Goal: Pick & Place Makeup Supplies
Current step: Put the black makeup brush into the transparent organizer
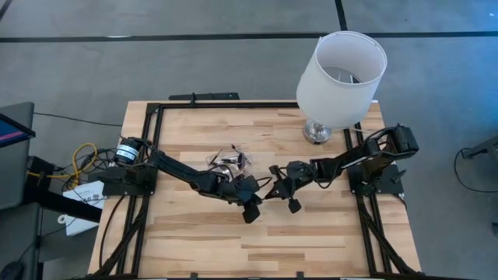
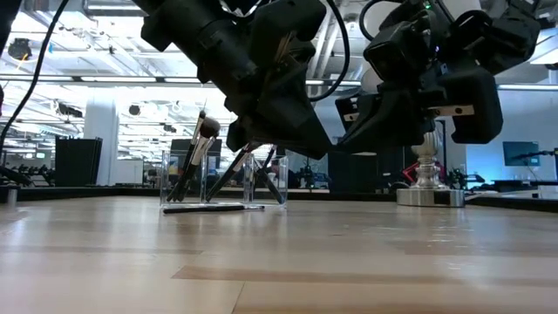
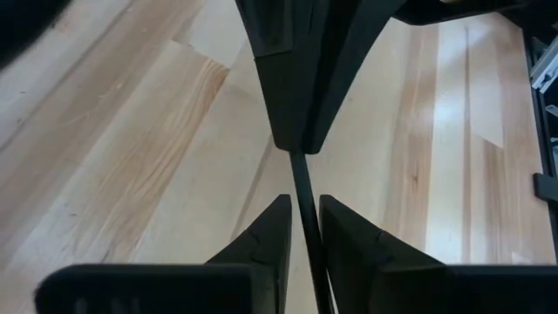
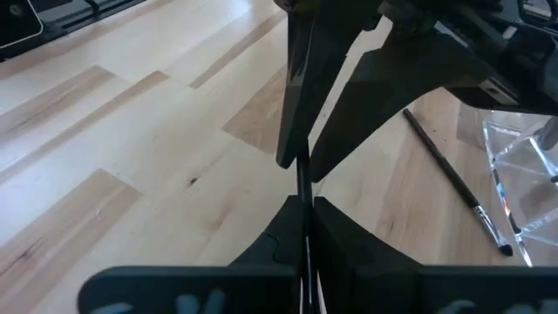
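The right gripper (image 4: 305, 214) fingers pinch a brush (image 4: 302, 179); the left gripper (image 3: 303, 218) fingers, narrowly open around it, should clamp squarely before release.

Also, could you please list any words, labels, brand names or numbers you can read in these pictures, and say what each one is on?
None: no readable text in any view.
Lamp: plain shade, no label.
Clear holder of makeup brushes: no print legible.
Brush on the table: any handle marking too small to read.
Screens in the room beyond: blurred, unreadable.
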### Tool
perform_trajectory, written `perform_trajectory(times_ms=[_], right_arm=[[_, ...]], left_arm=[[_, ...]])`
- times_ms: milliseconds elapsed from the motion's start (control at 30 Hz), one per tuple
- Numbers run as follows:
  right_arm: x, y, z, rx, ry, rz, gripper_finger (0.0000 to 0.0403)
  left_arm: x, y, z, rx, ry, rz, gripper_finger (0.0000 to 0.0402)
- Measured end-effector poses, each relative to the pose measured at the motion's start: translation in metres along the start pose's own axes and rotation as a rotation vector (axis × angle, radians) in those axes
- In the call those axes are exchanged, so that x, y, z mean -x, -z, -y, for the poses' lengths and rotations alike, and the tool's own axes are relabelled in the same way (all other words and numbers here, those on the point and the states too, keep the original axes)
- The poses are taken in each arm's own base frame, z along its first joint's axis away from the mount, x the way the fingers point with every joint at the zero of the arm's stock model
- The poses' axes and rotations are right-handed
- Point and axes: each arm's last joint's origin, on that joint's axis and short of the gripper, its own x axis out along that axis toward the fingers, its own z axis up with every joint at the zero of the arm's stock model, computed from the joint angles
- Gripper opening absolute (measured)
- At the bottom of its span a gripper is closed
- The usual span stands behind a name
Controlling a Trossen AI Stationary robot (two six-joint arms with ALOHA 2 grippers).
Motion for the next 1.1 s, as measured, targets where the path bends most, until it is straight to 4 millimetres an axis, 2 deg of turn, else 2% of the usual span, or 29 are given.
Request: perform_trajectory(times_ms=[167, 367, 533, 633, 767, 900, 1000, 1100], right_arm=[[0.000, 0.000, 0.000, 0.000, 0.000, 0.002, 0.0005], [0.000, 0.000, 0.000, -0.003, 0.008, 0.001, 0.0010], [0.000, -0.003, 0.002, -0.007, 0.046, -0.003, 0.0039], [0.006, -0.017, 0.006, -0.017, 0.085, 0.030, 0.0064], [0.027, -0.047, 0.007, 0.009, 0.113, 0.125, 0.0090], [0.063, -0.084, 0.004, 0.038, 0.139, 0.282, 0.0109], [0.092, -0.099, -0.003, -0.019, 0.132, 0.365, 0.0115], [0.119, -0.109, -0.011, -0.080, 0.108, 0.418, 0.0116]], left_arm=[[0.000, 0.000, 0.000, -0.002, 0.001, 0.001, 0.0051], [0.000, 0.000, -0.001, 0.004, -0.012, 0.002, 0.0014], [0.000, 0.000, -0.002, -0.005, -0.032, 0.017, 0.0015], [0.000, -0.001, -0.002, -0.005, -0.043, 0.028, 0.0013], [0.000, 0.000, -0.001, -0.008, -0.055, 0.035, 0.0015], [0.006, -0.001, 0.002, -0.054, -0.060, 0.044, 0.0013], [0.027, -0.012, 0.012, -0.119, -0.052, 0.115, 0.0013], [0.064, -0.032, 0.022, -0.212, -0.037, 0.229, 0.0013]])
